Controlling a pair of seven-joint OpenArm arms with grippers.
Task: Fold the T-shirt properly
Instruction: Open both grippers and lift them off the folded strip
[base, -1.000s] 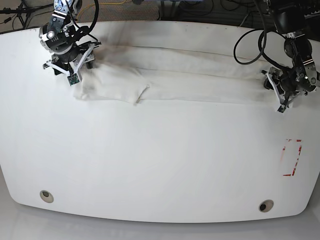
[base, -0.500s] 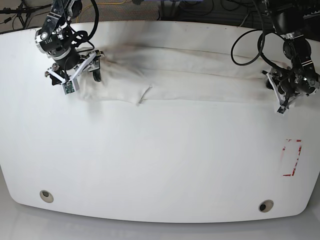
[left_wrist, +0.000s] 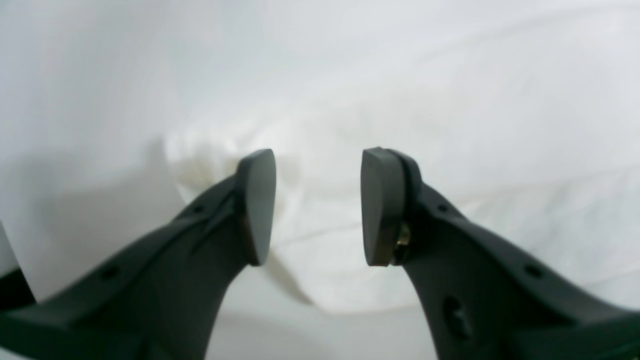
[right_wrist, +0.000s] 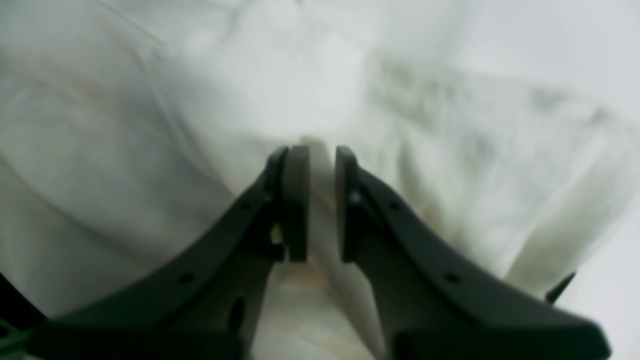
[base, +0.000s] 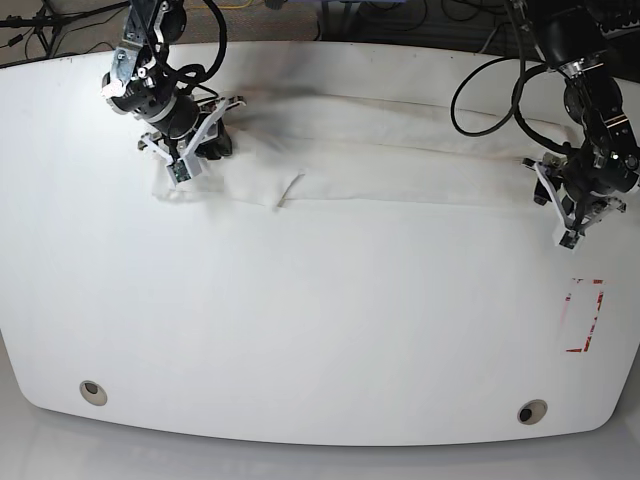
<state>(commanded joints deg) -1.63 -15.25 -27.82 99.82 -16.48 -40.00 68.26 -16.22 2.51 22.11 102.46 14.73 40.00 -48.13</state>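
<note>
T-shirt stretched as a long band across far tabletop. Right jaws nearly closed, pinching a cloth ridge between them. Left jaws parted, empty, cloth edge just beyond. Step in hand, judged: gripping both ends. Next: close left, lift together.

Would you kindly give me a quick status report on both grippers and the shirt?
Right gripper pinching a fold of the T-shirt. Left gripper open, nothing held, over the shirt's other end. Nothing in the way.
</note>
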